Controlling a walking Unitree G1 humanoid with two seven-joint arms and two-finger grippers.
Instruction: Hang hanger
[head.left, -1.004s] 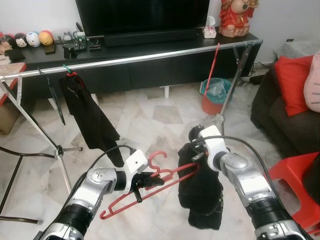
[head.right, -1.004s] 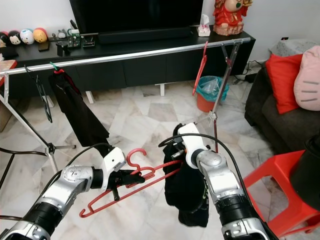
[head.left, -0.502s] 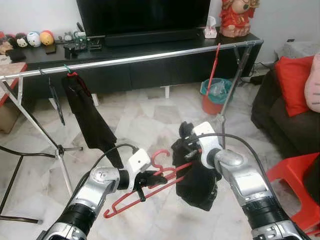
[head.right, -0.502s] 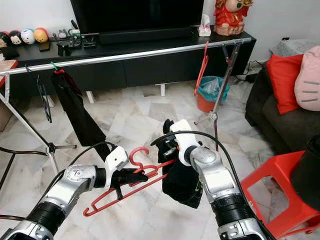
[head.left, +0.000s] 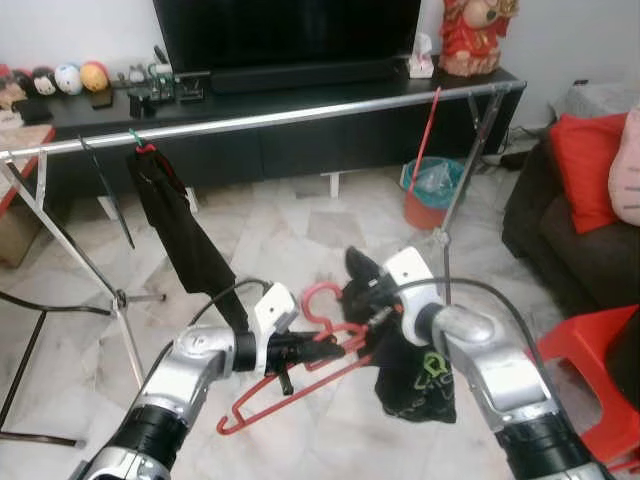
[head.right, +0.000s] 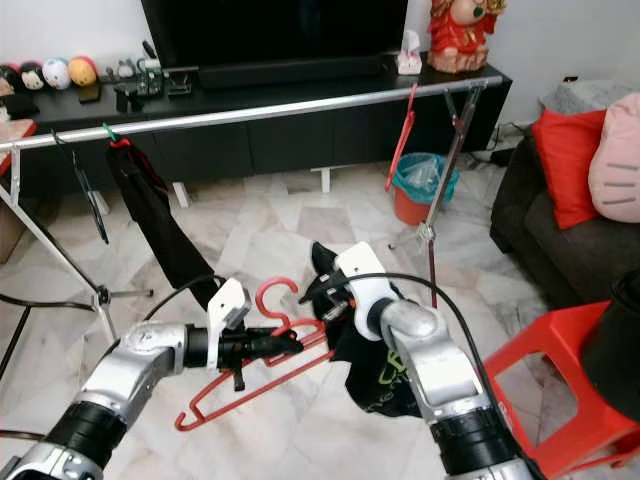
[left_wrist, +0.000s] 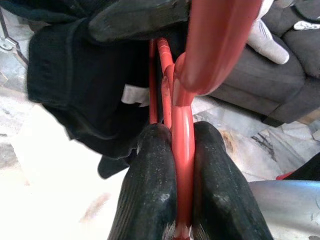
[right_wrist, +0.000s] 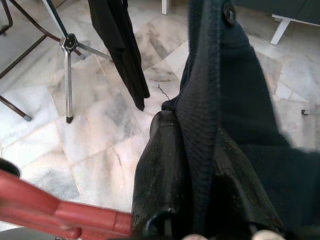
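Now left gripper (left_wrist: 182, 165) on red hanger (head.left: 300, 375).

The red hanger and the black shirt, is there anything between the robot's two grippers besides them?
No. In the left eye view the red hanger spans from the left gripper to the black shirt pinched by the right gripper.

Honestly nothing here is readable. The only thing close to a marking is a yellow-green print on the black garment (head.right: 385, 375) hanging from the right gripper (head.right: 322, 290), and it's too small and crumpled to make out as letters or a logo. Nothing legible on the stuff along the TV cabinet (head.left: 300, 95) top either, all too tiny.
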